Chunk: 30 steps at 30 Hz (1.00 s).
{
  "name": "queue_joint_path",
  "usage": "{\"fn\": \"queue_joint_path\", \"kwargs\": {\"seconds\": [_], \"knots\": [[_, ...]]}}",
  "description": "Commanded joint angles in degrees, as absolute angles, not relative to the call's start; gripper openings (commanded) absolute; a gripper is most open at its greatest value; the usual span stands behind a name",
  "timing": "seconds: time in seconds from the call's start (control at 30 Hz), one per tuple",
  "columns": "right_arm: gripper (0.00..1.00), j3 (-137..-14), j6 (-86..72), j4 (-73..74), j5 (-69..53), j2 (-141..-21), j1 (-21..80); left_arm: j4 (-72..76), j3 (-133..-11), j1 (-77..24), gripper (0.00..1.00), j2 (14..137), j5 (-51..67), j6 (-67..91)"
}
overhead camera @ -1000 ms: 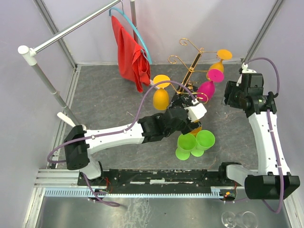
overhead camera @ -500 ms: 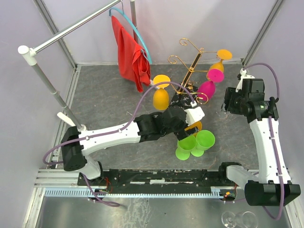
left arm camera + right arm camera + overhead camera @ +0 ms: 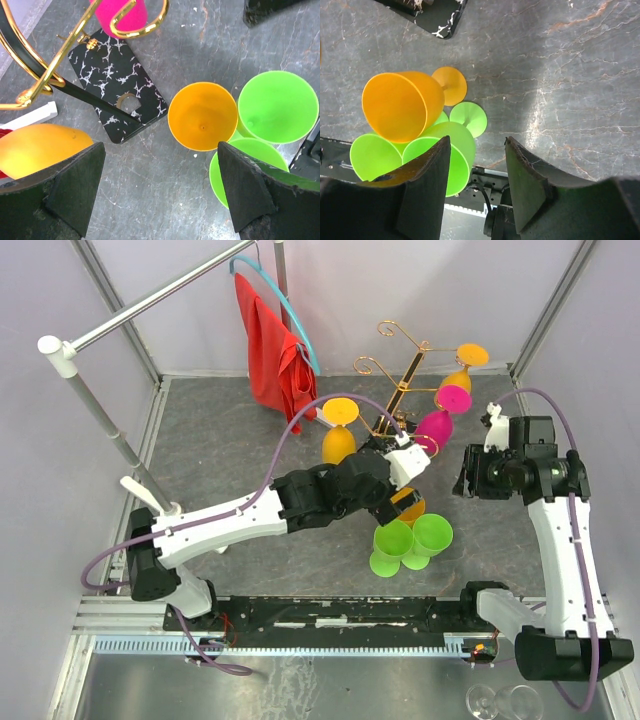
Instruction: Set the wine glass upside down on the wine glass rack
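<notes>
Jaws of the left gripper (image 3: 161, 150) stand wide and empty, just above the upright orange wine glass (image 3: 202, 116), mouth upward; the right gripper (image 3: 477, 150), partly open and empty, is farther away.

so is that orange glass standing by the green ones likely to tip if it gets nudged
Probably yes: the orange glass has a wide bowl over a smaller foot, so it looks top-heavy. It seems opaque plastic, likely light and not brittle. The green glasses crowd it, so a push may topple them.

Overhead overview, wrist close-ups sharing orange glass (image 3: 202, 116)
</notes>
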<state>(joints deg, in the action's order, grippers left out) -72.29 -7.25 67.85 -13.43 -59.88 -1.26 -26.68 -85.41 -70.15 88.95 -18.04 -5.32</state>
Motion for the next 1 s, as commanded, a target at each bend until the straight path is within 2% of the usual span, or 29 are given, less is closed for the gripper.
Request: {"fn": "queue_joint_path", "kwargs": {"seconds": [0.0,0.23,0.53,0.73,0.8,0.97], "knots": [[0.56,-71.53,-5.20,71.01,-16.70,-56.57,-1.10,-27.41,-90.18,-70.16,0.99,90.49,-19.95,0.08],[0.57,-70.89,-6.39,71.57,-16.89,-56.23,1.25,-30.77,-95.49,-69.69,0.99,92.82,-21.55,4.72],[0.57,-67.75,-11.90,70.20,-10.98,-57.15,6.98,-33.53,-99.01,-68.34,0.99,91.79,-22.73,7.38],[0.57,-63.02,-15.03,67.97,-5.70,-56.57,10.01,-33.93,-97.15,-67.86,0.99,90.29,-23.25,7.47],[0.61,-62.95,-15.76,66.29,-5.78,-56.52,10.41,-33.86,-96.07,-67.77,0.99,90.04,-23.56,7.68],[0.62,-63.26,-18.85,60.62,-7.93,-55.34,11.12,-31.75,-91.28,-67.68,0.99,88.64,-23.76,8.58]]}}
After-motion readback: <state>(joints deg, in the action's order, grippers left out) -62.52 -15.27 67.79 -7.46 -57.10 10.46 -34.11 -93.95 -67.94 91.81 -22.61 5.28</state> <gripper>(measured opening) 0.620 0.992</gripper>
